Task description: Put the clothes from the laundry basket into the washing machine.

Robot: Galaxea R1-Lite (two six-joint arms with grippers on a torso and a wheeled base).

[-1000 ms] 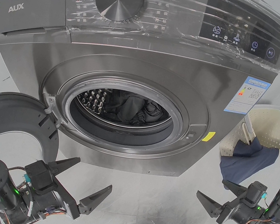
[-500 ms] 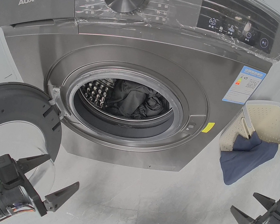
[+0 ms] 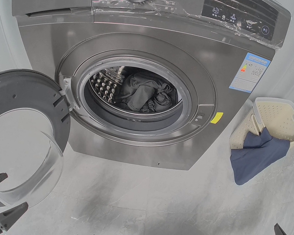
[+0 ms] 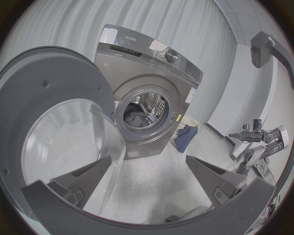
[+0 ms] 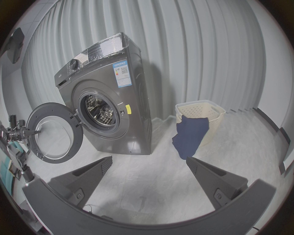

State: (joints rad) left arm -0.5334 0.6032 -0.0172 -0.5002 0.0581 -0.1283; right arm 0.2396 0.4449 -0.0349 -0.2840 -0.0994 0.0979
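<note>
Clothes: a navy garment [image 3: 257, 156] hangs over the front rim of the laundry basket [image 3: 243, 130] at 2 o'clock. Dark garments [image 3: 143, 93] lie in the drum of the washing machine [image 3: 149, 38] at 12 o'clock, with its door [image 3: 18, 90] swung open. The left gripper [image 3: 16, 190] at 7 o'clock and the right gripper [image 3: 286, 221] at 4 o'clock both have their fingers spread and hold nothing.

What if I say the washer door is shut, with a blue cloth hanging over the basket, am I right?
No, the washer door is wide open, as the head view shows. The blue cloth does hang over the basket.
</note>
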